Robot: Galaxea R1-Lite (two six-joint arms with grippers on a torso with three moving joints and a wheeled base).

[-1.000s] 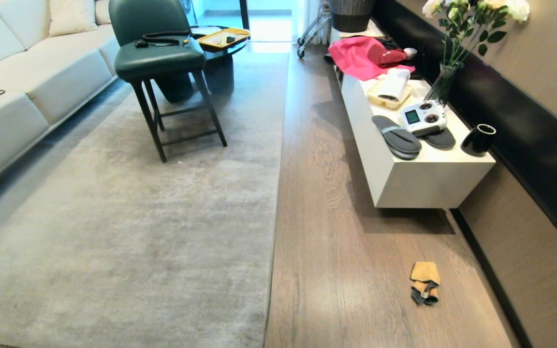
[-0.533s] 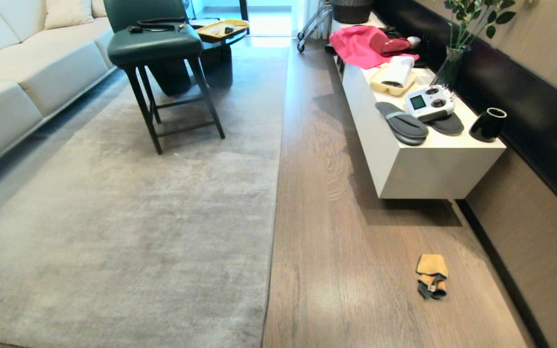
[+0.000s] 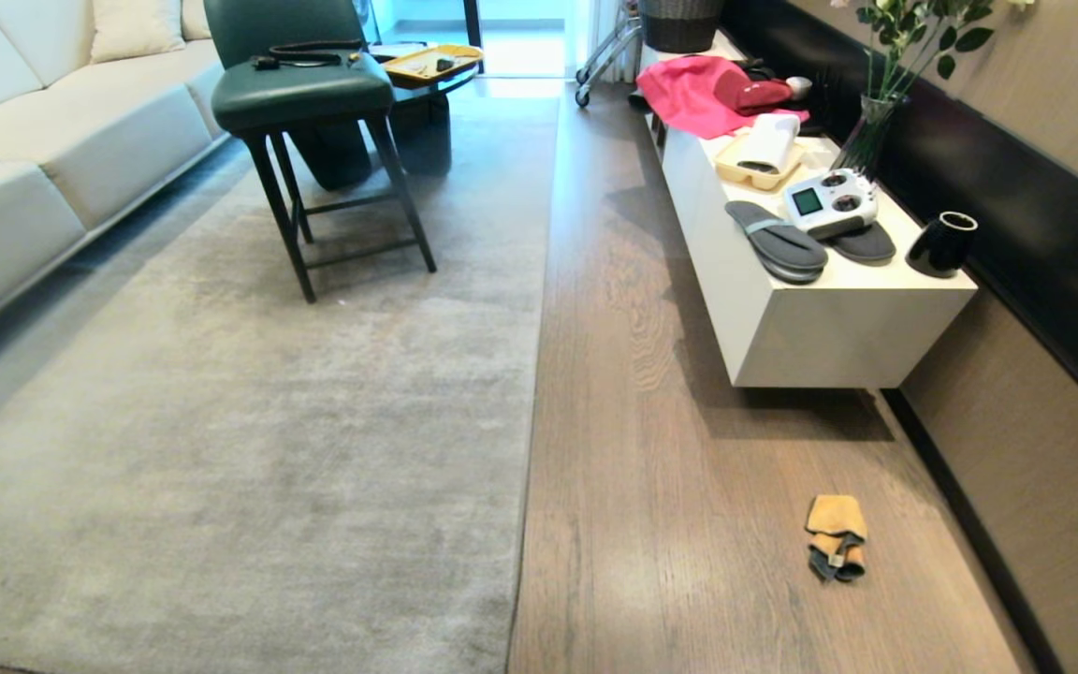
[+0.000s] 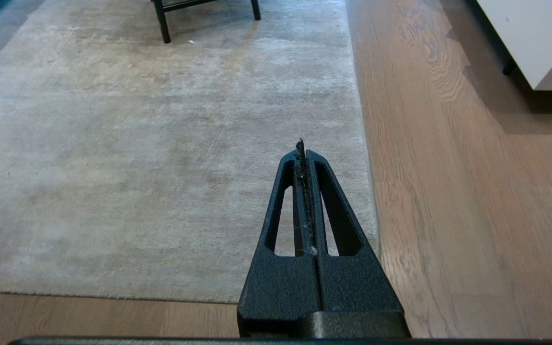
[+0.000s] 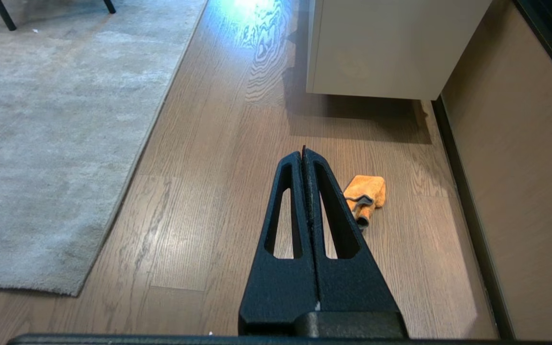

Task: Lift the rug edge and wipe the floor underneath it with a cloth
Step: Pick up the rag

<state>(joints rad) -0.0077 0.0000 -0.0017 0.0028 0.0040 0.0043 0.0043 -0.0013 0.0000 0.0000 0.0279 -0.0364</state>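
Note:
A large pale grey rug lies flat; its straight rug edge (image 3: 531, 449) runs up the middle of the head view, with a near corner (image 4: 369, 268) in the left wrist view. Brown plank floor (image 3: 679, 524) lies to its right. A crumpled orange cloth (image 3: 836, 549) with a dark grey border rests on the floor near the wall, also seen as the cloth (image 5: 367, 195) in the right wrist view. My left gripper (image 4: 303, 147) hangs shut and empty over the rug near its corner. My right gripper (image 5: 303, 153) is shut and empty above the floor, just beside the cloth. Neither arm shows in the head view.
A white low cabinet (image 3: 820, 337) juts over the floor at the right, bearing slippers (image 3: 776, 245), a controller, a black cup and a vase. A green chair (image 3: 305, 103) stands on the rug's far end. A cream sofa (image 3: 43, 159) lines the left; a dark wall (image 3: 1044, 468) bounds the right.
The head view has tilted downward, so the whole scene slid up in the picture, then settled. The cloth, the rug and both grippers show no movement of their own.

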